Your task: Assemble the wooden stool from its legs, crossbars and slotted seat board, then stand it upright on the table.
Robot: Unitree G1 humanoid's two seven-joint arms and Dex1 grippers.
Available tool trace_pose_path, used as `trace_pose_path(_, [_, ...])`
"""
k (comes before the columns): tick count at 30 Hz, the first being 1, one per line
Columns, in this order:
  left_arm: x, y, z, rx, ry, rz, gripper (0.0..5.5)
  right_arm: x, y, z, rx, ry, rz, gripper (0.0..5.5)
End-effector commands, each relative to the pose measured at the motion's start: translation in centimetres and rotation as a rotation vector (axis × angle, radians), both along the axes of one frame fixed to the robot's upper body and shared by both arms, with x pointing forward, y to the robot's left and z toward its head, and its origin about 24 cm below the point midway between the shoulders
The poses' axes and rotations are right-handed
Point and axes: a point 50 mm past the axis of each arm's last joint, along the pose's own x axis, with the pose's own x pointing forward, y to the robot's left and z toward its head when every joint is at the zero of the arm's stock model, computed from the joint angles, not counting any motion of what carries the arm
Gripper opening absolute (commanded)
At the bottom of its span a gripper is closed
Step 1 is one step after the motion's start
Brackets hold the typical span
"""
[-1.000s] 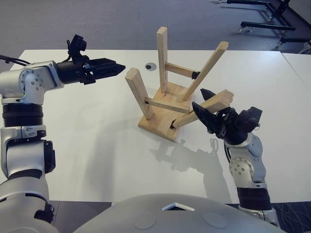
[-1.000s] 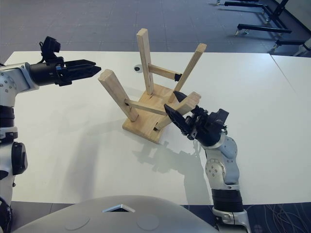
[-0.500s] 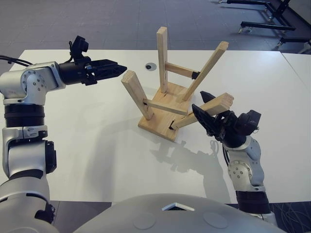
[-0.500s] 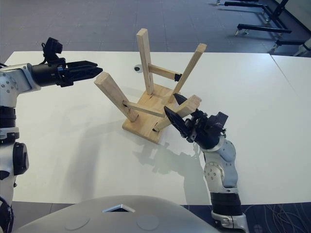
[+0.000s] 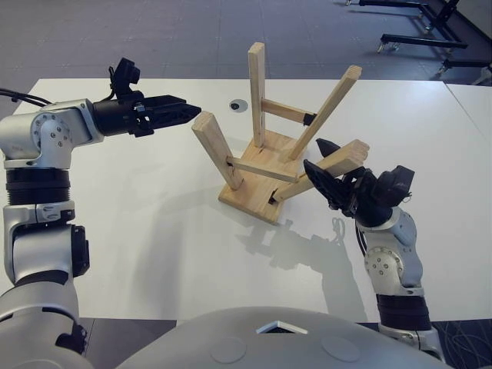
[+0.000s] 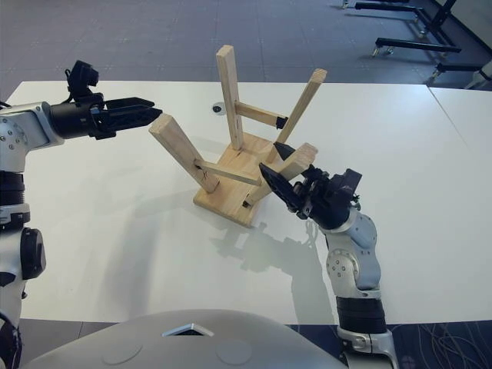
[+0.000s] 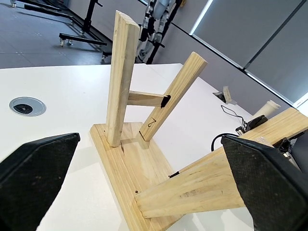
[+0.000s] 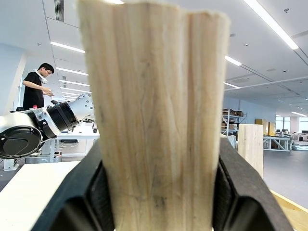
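The wooden stool (image 5: 278, 146) rests upside down and tilted on the white table (image 5: 138, 223), its seat board (image 5: 254, 201) on the surface and its legs pointing up and outward. My right gripper (image 5: 315, 155) is shut on the end of the leg (image 5: 338, 163) that slants toward the right; in the right wrist view that leg (image 8: 154, 125) sits squeezed between both fingers (image 8: 82, 202). My left gripper (image 5: 196, 111) hovers open just left of the top of the left-slanting leg (image 5: 217, 150), apart from it. Crossbars (image 5: 261, 167) join the legs.
A round cable grommet (image 5: 237, 104) sits in the table behind the stool. A second table (image 5: 473, 96) adjoins at the right. Wheeled frames (image 5: 423, 38) stand on the floor beyond. Bare tabletop lies in front and to the left.
The stool's left-slanting leg has tipped slightly toward my left gripper. The left gripper edged a little to the right; the right gripper dipped and rose with its leg.
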Motion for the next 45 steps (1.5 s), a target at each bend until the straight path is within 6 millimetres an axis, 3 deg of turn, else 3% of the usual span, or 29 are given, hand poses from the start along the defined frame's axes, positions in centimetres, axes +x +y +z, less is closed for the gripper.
trace_pose_path(1, [-0.1, 0.0, -0.2, -0.001, 0.016, 0.004, 5.40, -0.1, 0.2, -0.1, 0.009, 0.006, 0.003, 2.06])
trace_pose_path(12, [-0.1, -0.1, -0.4, 0.002, 0.023, -0.004, 5.40, -0.6, -0.4, -0.9, -0.023, 0.044, 0.002, 2.06])
trace_pose_path(22, [-0.3, -0.3, -0.5, 0.000, 0.027, -0.008, 5.40, 0.2, -0.9, -0.5, -0.053, 0.050, 0.021, 2.06])
trace_pose_path(36, [-0.4, -0.3, -0.6, -0.004, 0.028, -0.003, 5.40, -0.1, -1.0, -1.1, -0.102, 0.142, 0.033, 2.05])
trace_pose_path(45, [-0.6, -0.2, -0.6, -0.007, 0.028, 0.003, 5.40, -0.1, -1.1, -0.5, -0.125, 0.149, 0.046, 2.05])
